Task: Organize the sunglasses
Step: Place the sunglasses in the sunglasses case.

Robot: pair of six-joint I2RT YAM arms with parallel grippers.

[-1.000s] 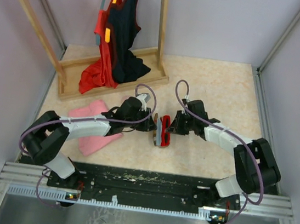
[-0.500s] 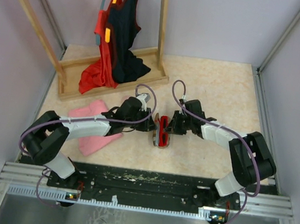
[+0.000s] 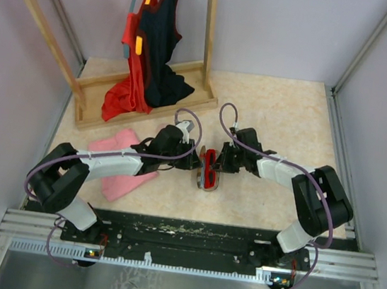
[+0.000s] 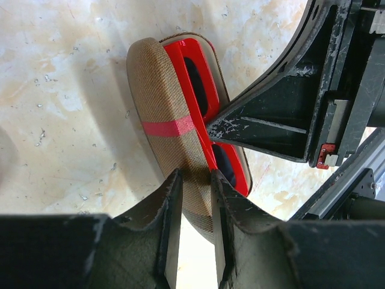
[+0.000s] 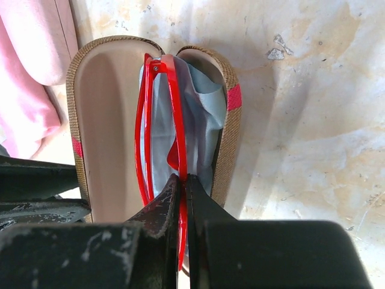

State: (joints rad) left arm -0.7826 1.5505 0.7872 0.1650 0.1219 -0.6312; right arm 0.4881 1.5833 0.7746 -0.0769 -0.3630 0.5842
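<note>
The red-framed sunglasses (image 5: 178,114) stand on edge, folded, inside an open brown red-striped case (image 5: 229,141), over a light blue cloth (image 5: 201,114). My right gripper (image 5: 182,179) is shut on the red frame at its middle. My left gripper (image 4: 192,177) is closed on one half of the case (image 4: 159,90), with the sunglasses (image 4: 194,75) just beside it. In the top view the case (image 3: 203,182) and sunglasses (image 3: 210,167) sit between my left gripper (image 3: 196,160) and right gripper (image 3: 221,164). The orange-yellow pair is out of view.
A pink soft item (image 3: 123,164) lies under my left arm, left of the case. A wooden clothes rack (image 3: 145,102) with red and black garments stands at the back left. Grey walls enclose the table.
My right gripper has shifted a little left with the red sunglasses, bringing them closer into the case. The left arm has stayed still.
</note>
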